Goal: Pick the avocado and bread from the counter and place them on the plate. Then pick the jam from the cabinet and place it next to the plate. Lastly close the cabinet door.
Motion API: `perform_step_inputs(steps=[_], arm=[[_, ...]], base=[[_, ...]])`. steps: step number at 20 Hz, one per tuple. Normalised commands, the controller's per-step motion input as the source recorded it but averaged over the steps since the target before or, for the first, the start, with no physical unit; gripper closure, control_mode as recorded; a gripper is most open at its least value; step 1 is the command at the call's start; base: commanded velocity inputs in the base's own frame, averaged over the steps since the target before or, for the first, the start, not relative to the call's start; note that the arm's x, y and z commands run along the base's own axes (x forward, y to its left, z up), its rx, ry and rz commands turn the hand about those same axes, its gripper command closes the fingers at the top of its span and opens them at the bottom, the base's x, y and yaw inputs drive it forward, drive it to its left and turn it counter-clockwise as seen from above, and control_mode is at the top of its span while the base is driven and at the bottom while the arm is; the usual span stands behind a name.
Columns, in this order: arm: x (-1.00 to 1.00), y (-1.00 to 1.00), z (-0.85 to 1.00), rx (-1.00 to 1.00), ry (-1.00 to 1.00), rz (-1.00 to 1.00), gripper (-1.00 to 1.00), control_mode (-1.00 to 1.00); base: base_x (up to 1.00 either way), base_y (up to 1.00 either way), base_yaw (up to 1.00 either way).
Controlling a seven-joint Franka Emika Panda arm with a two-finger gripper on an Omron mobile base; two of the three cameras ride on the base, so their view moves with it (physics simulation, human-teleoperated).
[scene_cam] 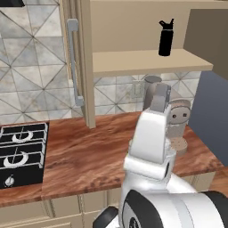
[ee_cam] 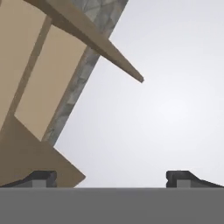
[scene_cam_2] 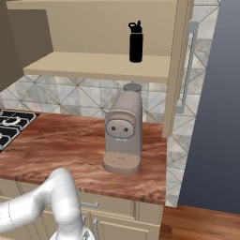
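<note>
The counter (scene_cam: 89,151) (scene_cam_2: 61,140) is a reddish-brown wood worktop running across both base views. Above it the cabinet (scene_cam: 147,62) (scene_cam_2: 93,65) stands open, and its door (scene_cam: 84,67) (scene_cam_2: 180,61) is swung out with a long grey handle. My gripper (ee_cam: 111,177) is open, its two dark fingertips (ee_cam: 41,177) wide apart with nothing between them. It faces the cabinet's side and blank grey space. My arm (scene_cam: 153,133) rises in front of the counter. The avocado, bread, plate and jam are out of view.
A beige coffee machine (scene_cam_2: 123,131) (scene_cam: 178,120) stands on the counter under the shelf. A black bottle (scene_cam: 165,38) (scene_cam_2: 136,42) sits on the cabinet shelf. A black stove (scene_cam: 22,151) (scene_cam_2: 11,124) lies at the counter's left. A dark grey wall (scene_cam_2: 215,117) bounds the right.
</note>
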Motion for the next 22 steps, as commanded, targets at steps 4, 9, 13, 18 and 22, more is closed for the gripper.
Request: perform_step_inputs(steps=[4,9,13,18,22], arm=[[-0.81,1.00,0.13,-0.08,0.11,0.08,-1.00,-1.00],[-0.51,1.00,0.00,0.00,0.29,0.16,-1.00,-1.00],[-0.06,1.00,-0.03,0.03,0.42,0.29,-1.00,-1.00],[-0.37,1.00,-0.36,0.11,0.37,0.27,-1.00,-1.00],[-0.02,1.00,-0.16,0.07,0.50,0.15,-1.00,-1.00]], base=[[0.00,0.00,0.00],[0.00,0.00,0.00],[0.00,0.00,0.00],[0.00,0.00,0.00],[0.00,0.00,0.00]])
